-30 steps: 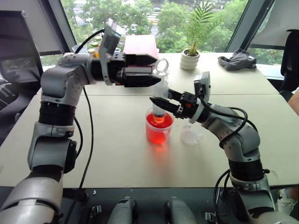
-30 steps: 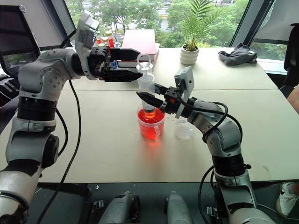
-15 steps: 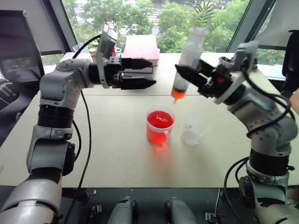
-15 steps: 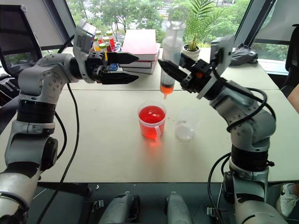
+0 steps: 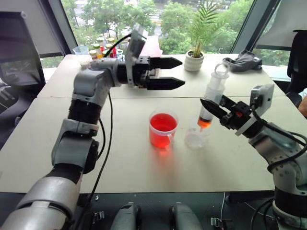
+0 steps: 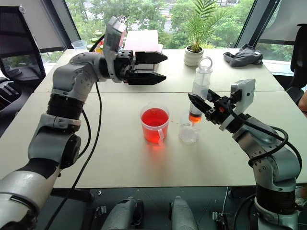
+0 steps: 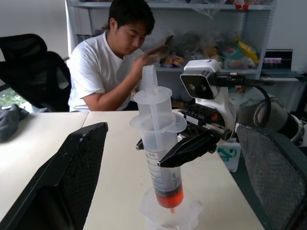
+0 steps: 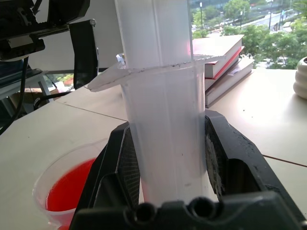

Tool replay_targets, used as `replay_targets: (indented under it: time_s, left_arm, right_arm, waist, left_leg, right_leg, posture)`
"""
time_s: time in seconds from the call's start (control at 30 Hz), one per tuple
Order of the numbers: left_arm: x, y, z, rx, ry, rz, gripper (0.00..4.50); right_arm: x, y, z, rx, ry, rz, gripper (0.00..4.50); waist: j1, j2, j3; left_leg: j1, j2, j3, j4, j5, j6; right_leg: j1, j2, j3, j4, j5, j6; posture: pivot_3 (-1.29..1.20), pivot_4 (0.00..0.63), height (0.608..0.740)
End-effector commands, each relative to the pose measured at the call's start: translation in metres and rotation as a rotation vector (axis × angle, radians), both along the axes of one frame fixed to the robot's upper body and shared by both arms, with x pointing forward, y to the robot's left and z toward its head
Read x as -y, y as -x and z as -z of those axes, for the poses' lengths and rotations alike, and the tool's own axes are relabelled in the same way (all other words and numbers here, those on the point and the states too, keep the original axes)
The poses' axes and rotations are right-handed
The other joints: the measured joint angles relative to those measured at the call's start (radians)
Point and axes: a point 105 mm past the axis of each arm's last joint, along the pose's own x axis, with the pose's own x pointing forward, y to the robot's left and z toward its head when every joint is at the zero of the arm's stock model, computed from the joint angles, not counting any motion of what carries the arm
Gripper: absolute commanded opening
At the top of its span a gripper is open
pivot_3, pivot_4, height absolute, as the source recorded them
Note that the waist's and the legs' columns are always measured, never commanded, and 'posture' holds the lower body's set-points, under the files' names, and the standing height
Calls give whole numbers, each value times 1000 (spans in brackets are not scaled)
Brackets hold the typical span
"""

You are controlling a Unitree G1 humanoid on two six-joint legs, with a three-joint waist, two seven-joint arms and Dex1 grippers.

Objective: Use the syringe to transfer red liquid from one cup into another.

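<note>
The right hand (image 6: 204, 106) pinches the syringe (image 6: 198, 92) around the middle of its barrel, its two black fingers (image 8: 120, 167) pressed flat against the clear plastic on both sides; I think it grips there so the tube stays nearly upright and the ring on top of the plunger stays free. The left hand (image 5: 176, 73) holds nothing, its two fingers spread wide, and it hangs level above the worktop (image 5: 120, 158), pointing toward the syringe; probably it waits to push the plunger down. The worktop is the largest thing here, a wide pale surface, flat and matte, with a seam running across it behind the cups. On it stands the red cup (image 5: 163, 130), of thin transparent plastic, slightly conical, and filled with red liquid (image 5: 163, 123) to about two thirds, so that it glows vivid red through the wall. The syringe is a long clear cylinder with a flange near the top and printed marks on its side; a small amount of orange-red liquid sits in its lower end, above the short tip. This tip is held just above the clear cup (image 5: 194, 139), perhaps already at its rim, so that the liquid falls inside and not on the worktop. The clear cup is the smallest, colourless and thin-walled, and it stands just beside the red cup without touching it.
</note>
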Motion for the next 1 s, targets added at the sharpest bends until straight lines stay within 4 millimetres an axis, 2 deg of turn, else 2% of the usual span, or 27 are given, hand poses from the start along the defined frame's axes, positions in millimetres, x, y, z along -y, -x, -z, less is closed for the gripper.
replay_targets:
  time_s: [0.03,0.37,0.47,0.7,0.83,1.0]
  left_arm:
    - [17,-2,-20,53,45,-10,4390]
    - [57,2,-14,19,46,50,4390]
    - [64,3,-14,7,57,61,3569]
    - [70,1,-12,-6,59,58,58]
    - [71,3,-11,-6,54,71,58]
    - [72,5,3,16,-2,90,58]
  right_arm:
    - [-2,7,-11,76,4,6,1467]
    - [-3,9,-9,74,11,15,1467]
    - [-4,9,-9,73,16,15,1467]
    - [-6,11,-9,71,23,11,1467]
    - [-8,12,-11,74,28,3,1467]
    - [-9,14,-18,89,42,-2,1467]
  waist:
    - [3,0,0]
    - [3,0,0]
    - [2,0,0]
    - [2,0,0]
    - [2,0,0]
    - [3,0,0]
  left_leg:
    - [0,0,0,0,0,0]
    - [0,0,0,0,0,0]
    - [0,0,0,0,0,0]
    - [0,0,0,0,0,0]
    - [0,0,0,0,0,0]
    - [0,0,0,0,0,0]
  right_leg:
    - [0,0,0,0,0,0]
    - [0,1,0,-1,0,0]
    - [0,1,1,-1,0,0]
    - [0,1,1,-1,0,0]
    - [0,1,1,-1,0,0]
    - [0,1,1,-1,0,0]
  posture:
    - [0,150,740]
    - [0,150,740]
    - [0,150,740]
    - [0,150,740]
    - [0,150,740]
    - [0,150,740]
